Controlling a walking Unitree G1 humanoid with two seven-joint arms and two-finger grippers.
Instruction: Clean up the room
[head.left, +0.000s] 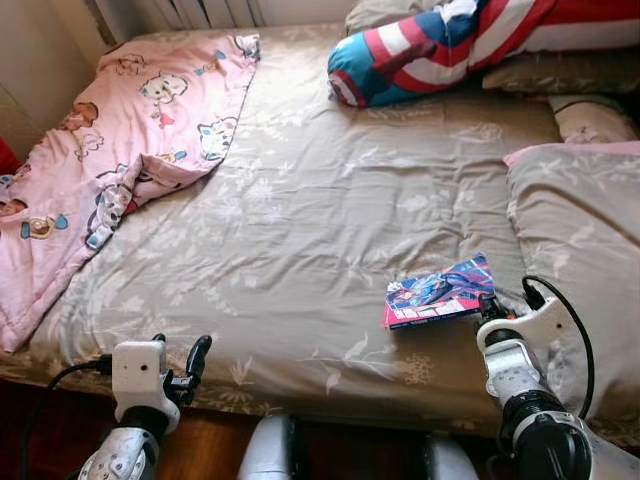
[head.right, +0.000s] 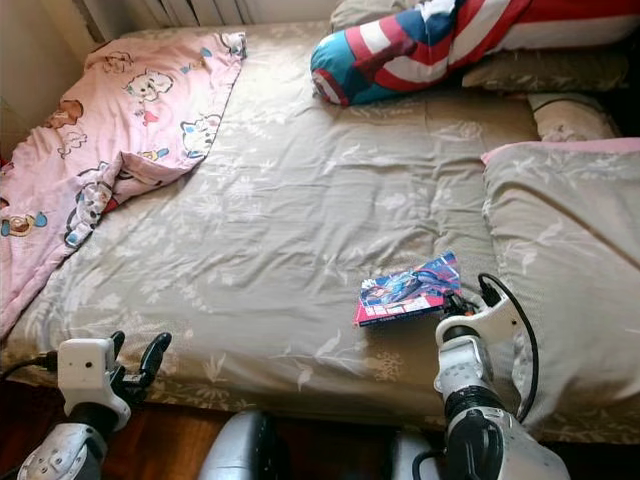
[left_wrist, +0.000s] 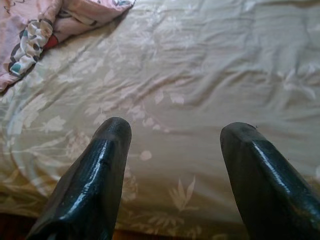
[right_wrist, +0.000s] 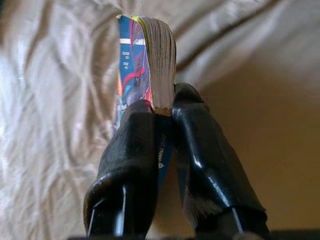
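At the far left we see a pink cartoon-print blanket (head.left: 120, 150) rumpled over the left side of the bed (head.left: 300, 220), one corner folded back on the beige floral cover. Below it, at the bed's near edge, our left end effector (head.left: 182, 362) hovers with its two black fingers (left_wrist: 95, 175) spread well apart and nothing between them; its wrist view looks across bare cover toward the blanket's hem.

Moving right, a red, white and blue striped cushion (head.left: 430, 45) lies at the head of the bed. Nearer us, a book (head.left: 440, 292) with a bright comic-style cover is held above the cover just beside a grey pillow (head.left: 575, 240). Our right end effector (right_wrist: 162, 112) is closed on the book's near edge: the wrist view shows the fingers pressed on either side of the pages and cover.

We judge the step in hand to be setting the book down on the bed, with the grip still closed and the release not yet done. The next move calls for lowering the book onto the bed without letting it pivot in the pinch, since only one edge is held, then letting it go. The blanket remains to be straightened.
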